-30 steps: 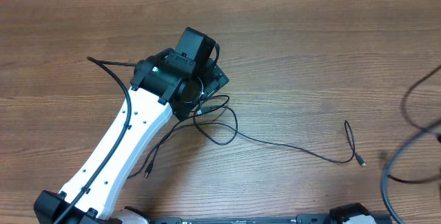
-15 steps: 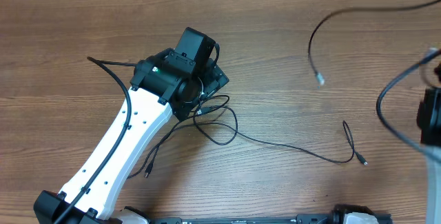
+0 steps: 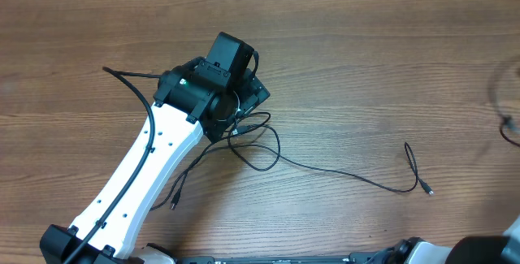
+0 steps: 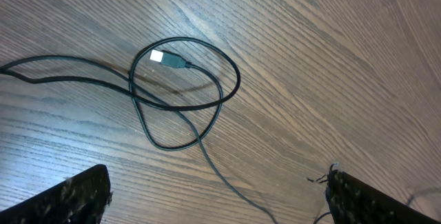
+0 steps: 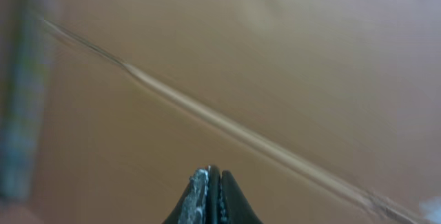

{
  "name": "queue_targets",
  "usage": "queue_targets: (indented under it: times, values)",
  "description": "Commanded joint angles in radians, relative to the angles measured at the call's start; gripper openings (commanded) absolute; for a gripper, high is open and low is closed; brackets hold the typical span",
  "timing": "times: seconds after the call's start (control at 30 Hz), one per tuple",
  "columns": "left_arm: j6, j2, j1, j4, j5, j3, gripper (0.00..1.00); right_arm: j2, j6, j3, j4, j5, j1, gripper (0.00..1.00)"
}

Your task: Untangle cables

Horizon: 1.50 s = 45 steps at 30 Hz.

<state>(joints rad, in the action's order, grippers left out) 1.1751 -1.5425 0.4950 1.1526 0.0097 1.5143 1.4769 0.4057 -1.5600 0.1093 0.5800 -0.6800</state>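
The cables [image 3: 253, 138] are seen from overhead as a small, loose tangle of thin black loops on the wooden worktop [image 3: 366, 61], just beside and partly under the head of the left arm [image 3: 146, 166]. One strand is led from the tangle to the right across the worktop and ends in a hooked bend with a small plug [image 3: 427, 191], well apart from the loops. Another strand is led down and to the left, beside the white arm, to a second plug [image 3: 173, 205].

In the left wrist view two overlapping loops are shown flat on the wood, and a silvery plug [image 4: 164, 58] is enclosed by the upper one. A single strand runs on from the loops toward the lower edge of that view.

The left pincer [image 4: 217, 200] is released: its fingers [image 4: 83, 193] are spread wide at the lower corners of the view, and nothing is gripped between them.

The right pincer [image 5: 212, 195] is clenched, its two tips pressed together with a thin black cable between them. Behind it only a blurred tan surface crossed by a pale slanting line can be made out. Overhead, only a blurred white part of the right arm [image 3: 487, 252] is shown at the lower right corner, well apart from the tangle.
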Motion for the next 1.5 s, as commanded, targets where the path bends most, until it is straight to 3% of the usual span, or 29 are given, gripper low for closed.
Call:
queue_targets:
  times: [0.0, 0.1, 0.2, 0.53, 0.57, 0.6, 0.63, 0.67, 0.7, 0.73, 0.9, 1.13, 1.3, 1.47]
  values:
    - [-0.009, 0.022, -0.006, 0.0, -0.025, 0.018, 1.0, 0.008, -0.297, -0.002, 0.07, -0.043, -0.166, 0.04]
    - [-0.009, 0.022, -0.006, 0.0, -0.024, 0.018, 1.0, 0.037, -0.373, -0.002, 0.134, -0.315, -0.273, 0.04]
    - [-0.009, 0.022, -0.006, 0.0, -0.024, 0.018, 1.0, 0.098, -0.383, -0.002, 0.156, -0.468, -0.329, 0.04]
    - [-0.009, 0.022, -0.006, 0.0, -0.025, 0.018, 1.0, 0.36, -0.384, -0.002, 0.274, -0.473, -0.345, 0.04]
    - [-0.009, 0.023, -0.006, 0.0, -0.025, 0.018, 1.0, 0.384, -0.384, -0.002, 0.289, -0.483, -0.345, 0.08]
    - [-0.009, 0.022, -0.006, 0.0, -0.025, 0.018, 1.0, 0.401, -0.384, -0.002, 0.299, -0.496, -0.345, 0.2]
    - [-0.009, 0.022, -0.006, 0.0, -0.024, 0.018, 0.99, 0.417, -0.384, -0.002, 0.311, -0.517, -0.345, 0.42]
    - [-0.009, 0.022, -0.006, 0.0, -0.024, 0.018, 1.0, 0.425, -0.384, -0.002, 0.319, -0.536, -0.345, 0.58]
    - [-0.009, 0.022, -0.006, 0.0, -0.025, 0.018, 1.0, 0.432, -0.384, -0.002, 0.325, -0.56, -0.345, 0.86]
    - [-0.009, 0.022, -0.006, 0.0, -0.025, 0.018, 1.0, 0.433, -0.384, -0.002, 0.332, -0.583, -0.344, 1.0]
    - [-0.009, 0.022, -0.006, 0.0, -0.024, 0.018, 1.0, 0.394, -0.383, -0.003, 0.354, -0.654, -0.33, 1.0]
    - [-0.009, 0.022, -0.006, 0.0, -0.024, 0.018, 1.0, 0.262, -0.385, -0.003, 0.359, -0.587, -0.293, 1.0]
    - [-0.009, 0.022, -0.006, 0.0, -0.024, 0.018, 1.0, 0.146, -0.465, -0.003, 0.388, -0.391, -0.262, 1.0]
    - [-0.009, 0.022, -0.006, 0.0, -0.024, 0.018, 0.99, 0.066, -0.567, -0.003, 0.481, -0.415, -0.231, 1.0]
